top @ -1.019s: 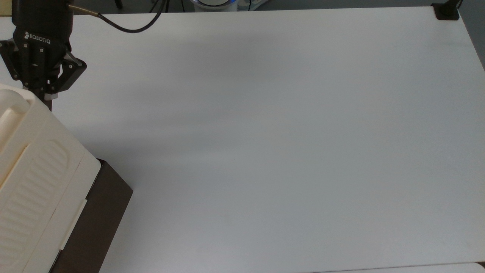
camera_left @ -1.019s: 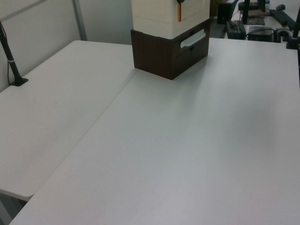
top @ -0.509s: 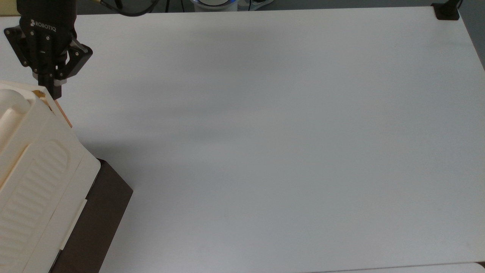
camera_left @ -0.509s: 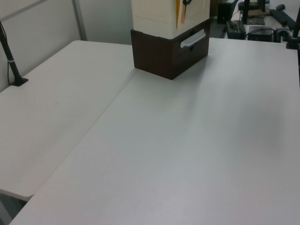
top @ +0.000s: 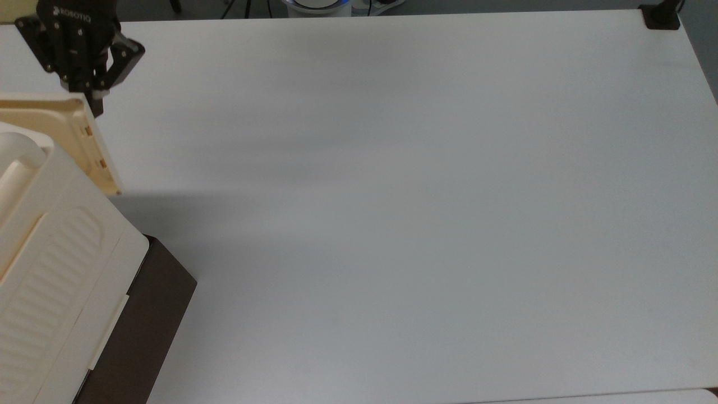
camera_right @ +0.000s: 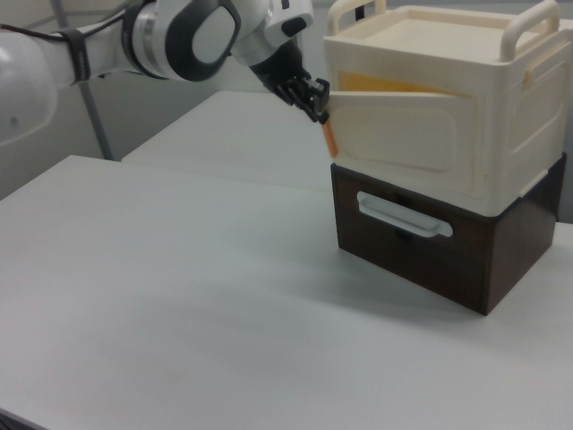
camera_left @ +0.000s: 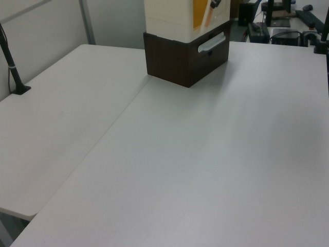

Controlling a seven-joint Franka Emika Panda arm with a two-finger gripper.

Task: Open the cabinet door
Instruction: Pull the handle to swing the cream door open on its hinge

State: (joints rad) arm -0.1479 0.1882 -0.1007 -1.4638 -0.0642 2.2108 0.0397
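Note:
The cabinet [top: 50, 269] is a cream box on a dark brown base at the top view's lower left. Its cabinet door [top: 50, 119] stands partly swung out from the upper body, its inner face and small brownish latch tabs [top: 87, 131] showing. My gripper [top: 96, 106] is at the door's free edge, fingers shut on it. In the right view the gripper [camera_right: 320, 112] grips the cabinet door [camera_right: 403, 134] by its orange edge strip, and a wedge-shaped gap shows orange inside. The left view has the gripper [camera_left: 213, 4] at the top edge, beside the cabinet [camera_left: 169, 15].
The white table [top: 392, 196] stretches wide and bare to the top view's right. A dark brown drawer front with a cream handle [camera_right: 405, 219] sits under the door. A black clamp [top: 661, 17] is at the top view's far right corner, and a black post [camera_left: 13, 67] at the left view's left.
The gripper has moved toward the top view's top edge, drawing the door with it. The door went from flush against the cabinet to swung out ajar.

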